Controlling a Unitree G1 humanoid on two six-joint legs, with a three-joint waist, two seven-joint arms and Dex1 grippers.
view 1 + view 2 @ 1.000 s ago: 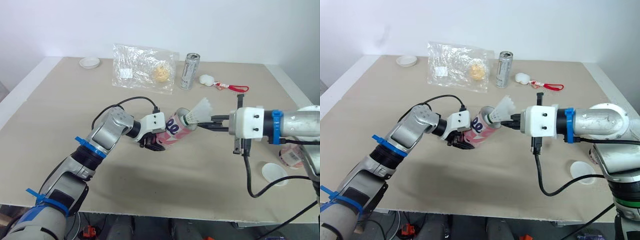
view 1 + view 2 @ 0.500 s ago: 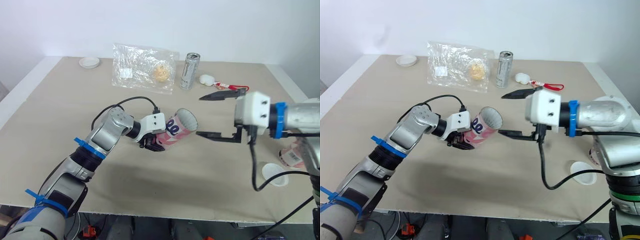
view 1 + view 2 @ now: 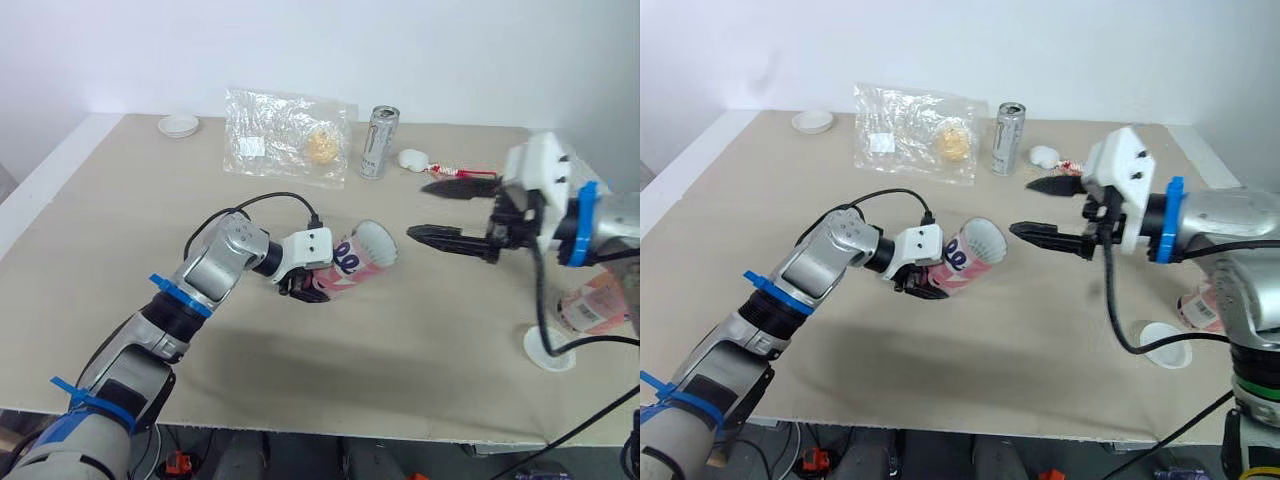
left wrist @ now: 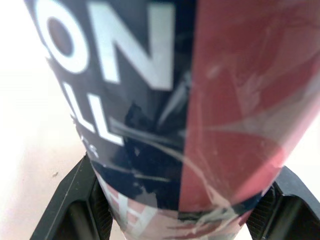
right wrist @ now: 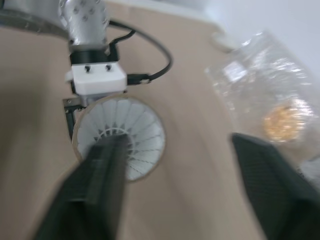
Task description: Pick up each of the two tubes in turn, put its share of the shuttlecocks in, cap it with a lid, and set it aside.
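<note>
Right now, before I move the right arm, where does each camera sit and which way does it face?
Left eye: on the head, looking forward and down over the table; both arms show, left gripper shut on the tube, right gripper open.
Right eye: beside it on the head, same scene.
Left wrist: looks along its fingers clamping the tube's wall.
Right wrist: faces the tube's mouth, shuttlecock inside; own fingers and left gripper show.
Shared: the tube.
</note>
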